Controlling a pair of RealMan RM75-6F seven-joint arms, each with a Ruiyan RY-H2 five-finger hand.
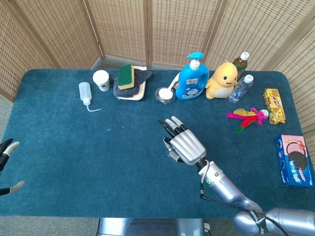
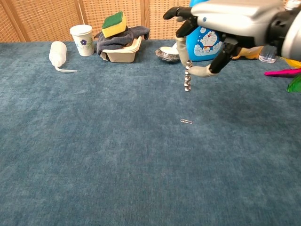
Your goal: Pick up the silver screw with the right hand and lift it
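Observation:
The silver screw point(image 2: 187, 79) hangs upright well above the blue cloth, pinched between the thumb and a finger of my right hand point(image 2: 225, 21). In the head view the right hand point(image 1: 185, 145) hovers palm down over the middle of the table, its other fingers stretched forward, and the screw just shows under the thumb. Only the fingertips of my left hand point(image 1: 7, 149) show at the far left edge; they are spread apart and hold nothing.
A small paper clip point(image 2: 186, 121) lies below the screw. Along the back stand a squeeze bottle point(image 1: 85, 92), paper cup point(image 1: 101, 79), tray with sponge point(image 1: 126, 76), blue detergent bottle point(image 1: 191, 78) and yellow toy point(image 1: 222, 80). Feathers point(image 1: 248, 116) and snack packs point(image 1: 296, 159) lie on the right.

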